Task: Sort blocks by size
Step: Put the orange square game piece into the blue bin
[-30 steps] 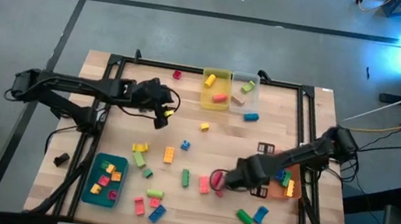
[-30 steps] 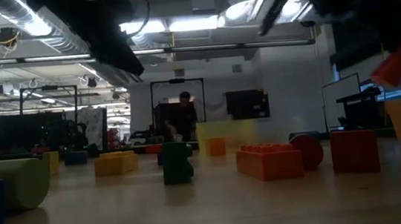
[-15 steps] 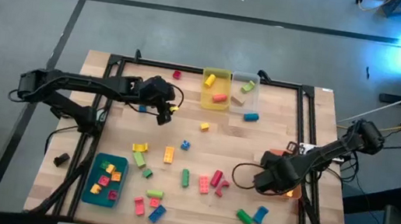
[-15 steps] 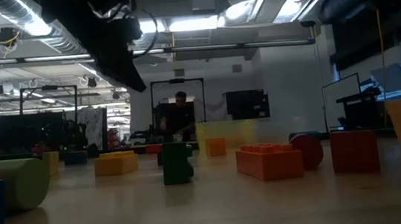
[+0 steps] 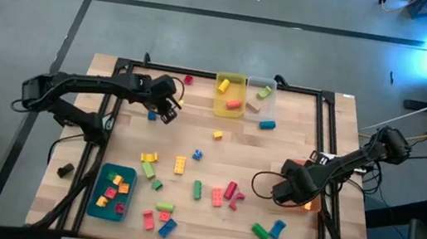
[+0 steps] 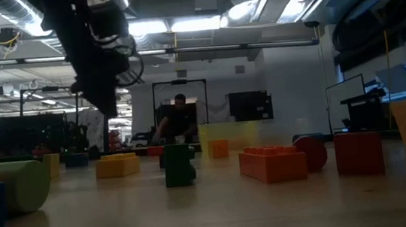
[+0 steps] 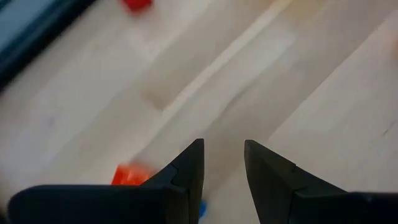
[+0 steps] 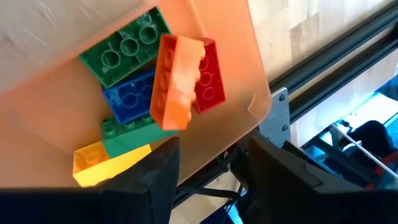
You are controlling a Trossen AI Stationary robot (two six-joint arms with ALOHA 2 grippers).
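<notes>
The right gripper (image 8: 208,163), jaws now spread above the orange bin (image 8: 239,74), has released its orange brick (image 8: 175,81) onto the 5 bricks inside, completing 1 placement, while the left gripper (image 7: 222,160), slightly parted and empty, hovers over loose blocks (image 5: 189,175).

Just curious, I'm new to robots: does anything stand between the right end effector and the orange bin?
Nothing visible does. The right end effector hangs open directly over the orange bin, with an orange block lying inside.
</notes>
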